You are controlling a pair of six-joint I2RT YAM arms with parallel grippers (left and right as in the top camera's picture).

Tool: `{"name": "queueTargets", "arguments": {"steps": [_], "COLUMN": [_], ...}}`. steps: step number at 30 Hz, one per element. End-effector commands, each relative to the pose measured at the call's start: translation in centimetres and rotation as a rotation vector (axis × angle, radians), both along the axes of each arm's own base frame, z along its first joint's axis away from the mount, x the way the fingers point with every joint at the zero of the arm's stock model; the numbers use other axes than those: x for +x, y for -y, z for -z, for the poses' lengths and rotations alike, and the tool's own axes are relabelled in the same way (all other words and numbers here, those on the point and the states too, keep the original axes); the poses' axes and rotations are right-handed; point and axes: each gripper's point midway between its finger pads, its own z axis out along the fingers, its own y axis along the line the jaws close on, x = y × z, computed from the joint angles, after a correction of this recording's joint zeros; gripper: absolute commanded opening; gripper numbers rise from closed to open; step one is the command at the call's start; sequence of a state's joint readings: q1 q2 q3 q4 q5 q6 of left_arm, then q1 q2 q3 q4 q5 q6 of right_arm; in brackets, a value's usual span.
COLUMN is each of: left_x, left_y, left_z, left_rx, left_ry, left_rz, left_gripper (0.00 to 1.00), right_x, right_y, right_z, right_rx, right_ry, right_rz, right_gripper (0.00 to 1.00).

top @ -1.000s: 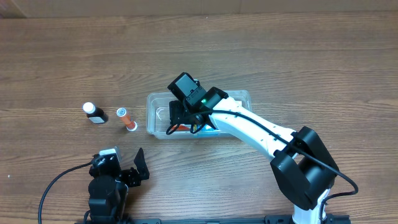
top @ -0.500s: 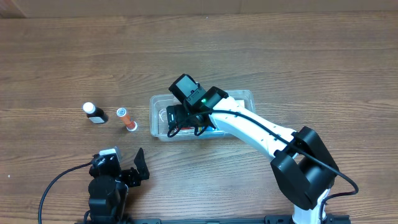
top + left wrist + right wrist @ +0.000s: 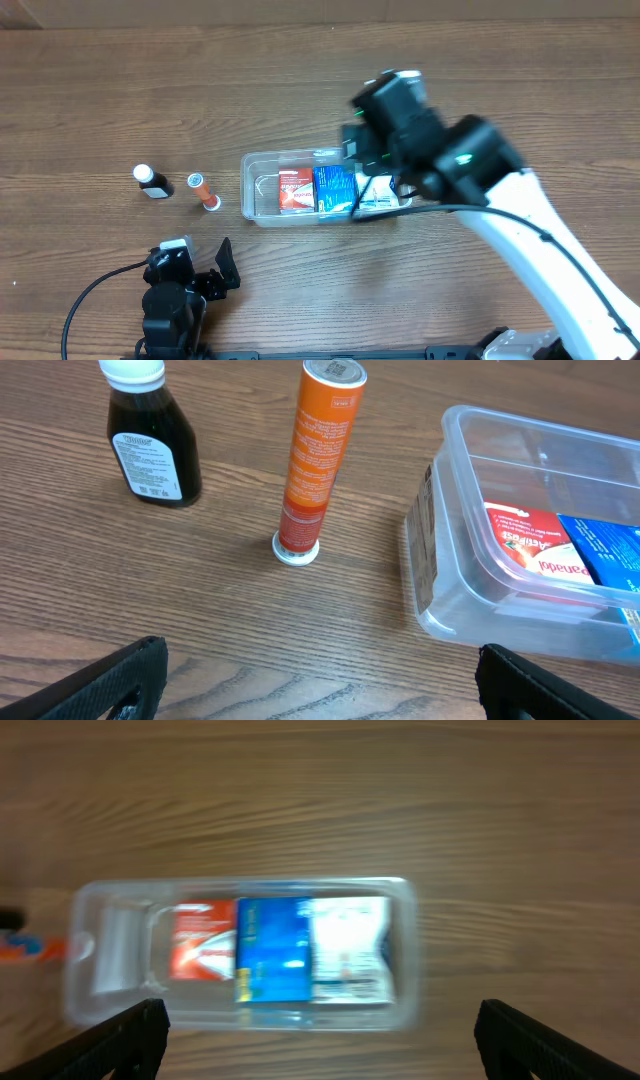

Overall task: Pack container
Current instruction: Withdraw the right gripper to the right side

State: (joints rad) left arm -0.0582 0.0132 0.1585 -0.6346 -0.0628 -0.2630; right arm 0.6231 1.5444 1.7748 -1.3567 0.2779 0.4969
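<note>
The word "panadol" is read in red letters on white, upright in the left wrist view, on the red box (image 3: 535,550) that lies in the container (image 3: 455,595) near the middle of the worktop. A smaller line of white print is seen beside that word, but it cannot be made out surely. A white label with fine print is carried by the dark bottle (image 3: 150,450) toward the left edge of the worktop, and fine print runs down the orange tube (image 3: 318,460) near it; neither can be read. Print on the blue box (image 3: 605,545) and on the white pack (image 3: 348,955) is blurred past reading
</note>
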Motion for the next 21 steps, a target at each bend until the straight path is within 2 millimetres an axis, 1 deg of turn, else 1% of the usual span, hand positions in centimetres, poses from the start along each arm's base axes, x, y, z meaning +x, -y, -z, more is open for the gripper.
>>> {"name": "queueTargets", "arguments": {"steps": [1,3,5,6,7,8,10,12,14,16,18,21], "left_x": [0.1,0.1,0.1,0.1,0.1,0.1,0.1,0.0,0.1,0.1,0.1,0.1], "left_y": [-0.1,-0.1,-0.1,-0.1,-0.1,-0.1,-0.1,-0.1,-0.1,-0.1,-0.1,-0.1], "left_z": [0.0,0.0,0.0,0.0,-0.1,-0.1,0.0,0.0,0.0,-0.1,0.0,-0.1], "left_rx": [-0.015,-0.015,-0.015,-0.015,-0.015,-0.015,-0.015,-0.015,-0.015,-0.015,-0.015,-0.015], "left_ry": [0.008,0.008,0.008,0.008,0.008,0.008,0.008,0.008,0.008,0.008,0.008,0.008], "left_rz": [-0.01,-0.01,-0.01,-0.01,-0.01,-0.01,-0.01,-0.01,-0.01,-0.01,-0.01,-0.01], "left_gripper": [1.0,1.0,1.0,1.0,1.0,1.0,1.0,1.0,1.0,1.0,1.0,1.0], "right_x": [0.9,1.2,1.9,2.2,2.3,2.5,2.6,2.3,2.1,2.1,2.4,2.6], "right_y": [6.4,10.6,15.0,16.9,18.2,19.4,21.0,23.3,24.8,25.5,25.4,25.4], "right_z": [-1.2,-0.7,-0.6,-0.6,-0.6,-0.6,-0.3,0.1,0.7,1.2,1.6,1.6], "right_rx": [-0.004,-0.021,-0.02,-0.018,-0.022,-0.028,-0.043,-0.076,-0.097,-0.089,-0.067,-0.067], "right_ry": [0.007,-0.028,-0.029,-0.026,-0.027,-0.031,-0.054,-0.082,-0.11,-0.129,-0.138,-0.131], "right_rz": [0.199,0.317,0.452,0.508,0.532,0.519,0.44,0.42,0.421,0.441,0.437,0.438], "right_gripper": [1.0,1.0,1.0,1.0,1.0,1.0,1.0,1.0,1.0,1.0,1.0,1.0]}}
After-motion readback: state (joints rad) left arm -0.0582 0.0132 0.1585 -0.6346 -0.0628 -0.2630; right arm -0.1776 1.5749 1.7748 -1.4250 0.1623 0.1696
